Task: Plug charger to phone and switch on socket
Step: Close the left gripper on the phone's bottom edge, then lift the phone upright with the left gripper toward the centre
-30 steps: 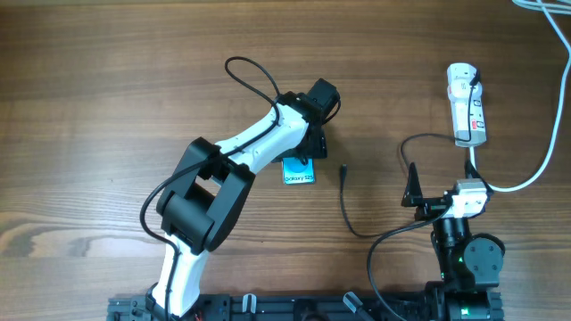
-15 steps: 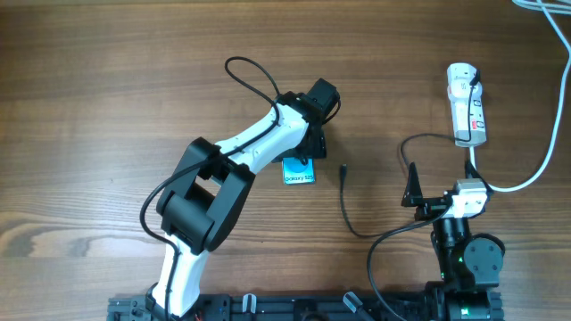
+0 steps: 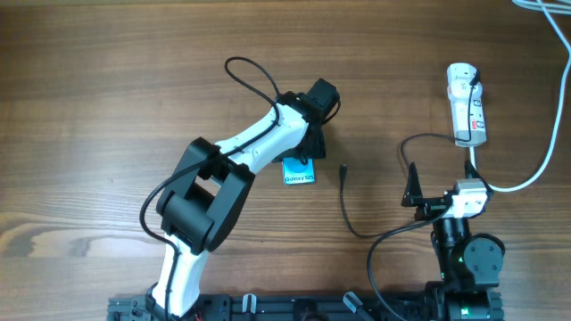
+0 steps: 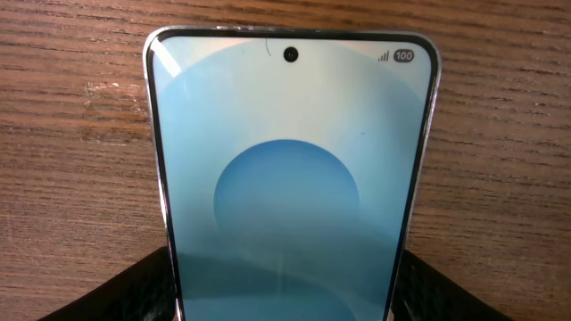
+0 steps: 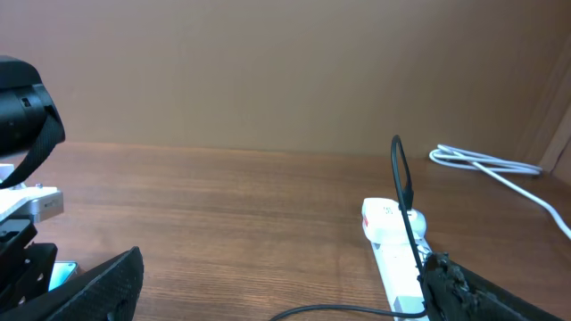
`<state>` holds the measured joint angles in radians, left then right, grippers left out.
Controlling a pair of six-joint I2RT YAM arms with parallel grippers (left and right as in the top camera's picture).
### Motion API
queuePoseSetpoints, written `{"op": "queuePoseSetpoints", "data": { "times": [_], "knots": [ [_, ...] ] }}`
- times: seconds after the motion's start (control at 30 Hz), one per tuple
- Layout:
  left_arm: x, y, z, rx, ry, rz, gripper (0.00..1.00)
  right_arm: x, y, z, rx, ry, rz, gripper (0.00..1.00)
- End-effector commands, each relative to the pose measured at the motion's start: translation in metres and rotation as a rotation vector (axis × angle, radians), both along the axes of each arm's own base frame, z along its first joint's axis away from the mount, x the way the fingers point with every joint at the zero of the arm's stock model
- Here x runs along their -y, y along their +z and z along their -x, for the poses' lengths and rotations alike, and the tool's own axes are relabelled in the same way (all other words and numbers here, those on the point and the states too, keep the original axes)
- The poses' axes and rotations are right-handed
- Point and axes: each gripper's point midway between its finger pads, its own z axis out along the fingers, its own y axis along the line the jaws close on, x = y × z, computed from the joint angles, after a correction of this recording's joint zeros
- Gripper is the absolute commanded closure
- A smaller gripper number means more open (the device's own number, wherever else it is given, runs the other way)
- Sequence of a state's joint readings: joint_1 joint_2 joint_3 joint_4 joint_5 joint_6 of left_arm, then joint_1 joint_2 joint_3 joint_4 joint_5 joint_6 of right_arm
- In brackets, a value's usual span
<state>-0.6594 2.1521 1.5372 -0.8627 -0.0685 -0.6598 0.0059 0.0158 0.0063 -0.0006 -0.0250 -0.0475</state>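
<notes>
The phone [image 3: 299,173] lies flat on the wooden table, turquoise screen up, its white text strip at the near end. In the left wrist view the phone [image 4: 285,152] fills the middle. My left gripper [image 3: 308,150] is over its far part, and its dark fingers [image 4: 134,285] press both long edges. The charger's connector tip [image 3: 343,168] lies loose just right of the phone. Its thin black cable [image 3: 357,230] curves right and up to the plug [image 3: 471,82] in the white socket [image 3: 466,111]. The socket also shows in the right wrist view [image 5: 393,254]. My right gripper [image 3: 443,194] is open and empty, below the socket.
The socket's thick white cord [image 3: 540,165] loops along the right edge of the table and off the top right corner; it also shows in the right wrist view [image 5: 486,164]. The left arm's black cable [image 3: 250,71] arcs above its white link. The arm bases stand at the front edge.
</notes>
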Motion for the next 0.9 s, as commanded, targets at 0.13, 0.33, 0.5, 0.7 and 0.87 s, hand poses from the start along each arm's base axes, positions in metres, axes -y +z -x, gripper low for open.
{"op": "queuePoseSetpoints", "data": {
  "times": [0.13, 0.33, 0.5, 0.7, 0.87],
  "knots": [
    [0.001, 0.007, 0.016, -0.043, 0.0, 0.032, 0.29, -0.002, 0.001, 0.0, 0.007, 0.007, 0.005, 0.0],
    [0.006, 0.031, 0.016, -0.019, -0.004, 0.078, 0.29, -0.002, 0.001, 0.0, 0.008, 0.007, 0.005, 0.0],
    [0.017, 0.044, 0.028, -0.064, -0.015, 0.157, 0.28, -0.002, 0.001, 0.0, 0.007, 0.007, 0.005, 0.0],
    [0.044, 0.085, 0.047, -0.19, -0.025, 0.432, 0.28, -0.002, 0.001, 0.0, 0.007, 0.007, 0.005, 0.0],
    [0.051, 0.124, 0.049, -0.292, -0.013, 0.681, 0.28, -0.002, 0.001, 0.0, 0.007, 0.007, 0.005, 0.0]
  ]
}}
